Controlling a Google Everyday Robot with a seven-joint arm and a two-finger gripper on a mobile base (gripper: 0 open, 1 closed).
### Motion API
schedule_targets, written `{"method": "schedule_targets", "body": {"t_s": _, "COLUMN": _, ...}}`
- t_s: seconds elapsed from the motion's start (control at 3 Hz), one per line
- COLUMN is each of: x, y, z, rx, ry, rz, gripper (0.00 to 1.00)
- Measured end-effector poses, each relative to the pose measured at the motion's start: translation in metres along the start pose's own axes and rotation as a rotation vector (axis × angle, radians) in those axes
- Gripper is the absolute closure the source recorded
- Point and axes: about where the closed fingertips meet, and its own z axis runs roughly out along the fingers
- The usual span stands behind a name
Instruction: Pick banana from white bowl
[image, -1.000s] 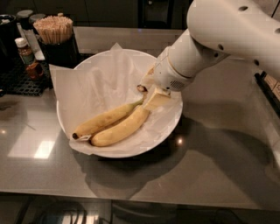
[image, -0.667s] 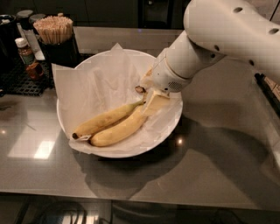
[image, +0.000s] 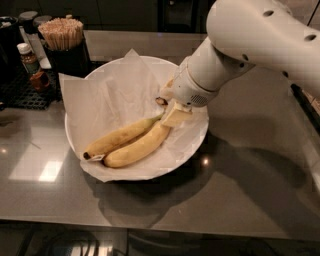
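Observation:
Two yellow bananas (image: 131, 142), joined at the stem, lie in the white bowl (image: 200, 137) on crinkled white paper (image: 107, 102). Their stem end points right and their tips point to the lower left. My gripper (image: 172, 114) comes down from the white arm (image: 260, 42) on the right. It is at the bananas' stem end, inside the bowl's right half. The arm's wrist partly hides the stem itself and the contact there.
The bowl stands on a grey glossy counter (image: 250, 190). At the back left are a black holder of wooden sticks (image: 62, 37), a small brown sauce bottle (image: 29, 60) and a black mat (image: 20, 87). A dark object lies at the right edge (image: 306, 107).
The arm's upper part has shifted slightly. The gripper stays at the bananas' stem end, and the bananas have not moved.

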Motion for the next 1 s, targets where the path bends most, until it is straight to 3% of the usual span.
{"method": "schedule_targets", "body": {"t_s": 0.67, "x": 0.004, "y": 0.001, "z": -0.008, "rx": 0.059, "ry": 0.023, "rz": 0.014, "gripper": 1.0}}
{"method": "schedule_targets", "body": {"t_s": 1.0, "x": 0.001, "y": 0.001, "z": -0.021, "rx": 0.12, "ry": 0.039, "rz": 0.009, "gripper": 1.0}}
